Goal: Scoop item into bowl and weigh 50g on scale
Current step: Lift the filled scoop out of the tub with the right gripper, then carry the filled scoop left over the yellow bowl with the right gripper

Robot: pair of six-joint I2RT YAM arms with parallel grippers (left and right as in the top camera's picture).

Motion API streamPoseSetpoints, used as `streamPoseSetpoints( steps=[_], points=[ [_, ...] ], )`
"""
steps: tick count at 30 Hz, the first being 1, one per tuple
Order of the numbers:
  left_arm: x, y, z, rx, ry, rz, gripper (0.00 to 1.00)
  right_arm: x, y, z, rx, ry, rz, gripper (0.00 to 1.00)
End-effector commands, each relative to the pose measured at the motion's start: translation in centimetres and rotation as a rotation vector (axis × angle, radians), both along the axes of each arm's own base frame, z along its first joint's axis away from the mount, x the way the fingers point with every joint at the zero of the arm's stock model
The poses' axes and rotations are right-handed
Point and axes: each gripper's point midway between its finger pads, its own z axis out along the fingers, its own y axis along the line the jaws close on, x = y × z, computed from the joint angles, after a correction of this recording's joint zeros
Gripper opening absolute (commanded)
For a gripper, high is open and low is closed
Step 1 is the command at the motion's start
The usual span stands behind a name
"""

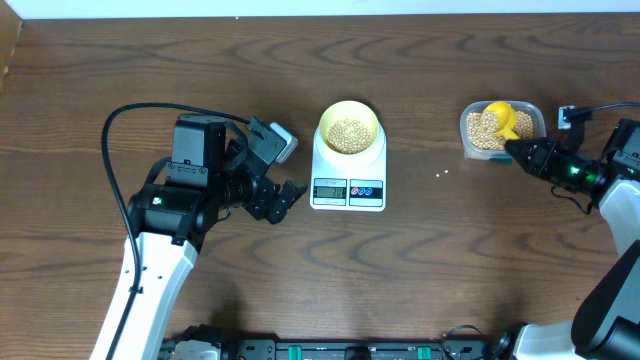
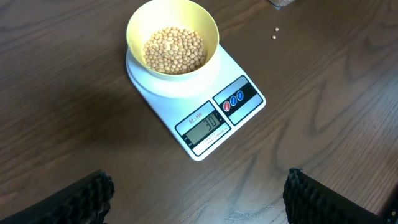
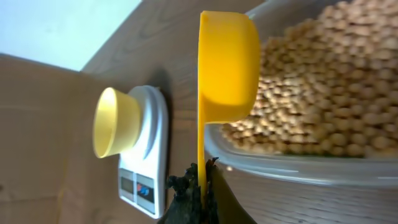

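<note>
Over the tub (image 1: 540, 114), your right gripper (image 1: 516, 148) clamps the scoop (image 1: 500, 117), left gripper (image 1: 290, 196) open; an overfilled load could spill beans (image 1: 482, 128) past the bowl (image 2: 137, 28).

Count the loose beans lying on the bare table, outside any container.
2. One loose bean and a second bean just beside it lie on the table between the scale and the clear tub. More may be hidden under the arms.
</note>
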Motion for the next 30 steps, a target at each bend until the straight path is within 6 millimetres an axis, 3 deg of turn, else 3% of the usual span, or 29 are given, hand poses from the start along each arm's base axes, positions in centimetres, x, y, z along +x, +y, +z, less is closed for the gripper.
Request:
streamPoseSetpoints(
  steps=[1,9,20,30],
  points=[
    [-0.1,-0.2,-0.2,0.0,0.001,-0.017,0.89,-0.3,1.0,1.3,0.093,-0.036,0.047,0.01],
    [-0.1,-0.2,-0.2,0.0,0.001,-0.017,0.89,0.5,3.3,2.2,0.143,-0.042,0.089,0.01],
    [-0.1,-0.2,-0.2,0.0,0.001,-0.017,0.89,2.7,9.8,3.9,0.131,-0.11,0.193,0.01],
    [-0.1,-0.2,-0.2,0.0,0.001,-0.017,0.89,2.4,15.4,4.2,0.107,-0.131,0.299,0.01]
  ],
)
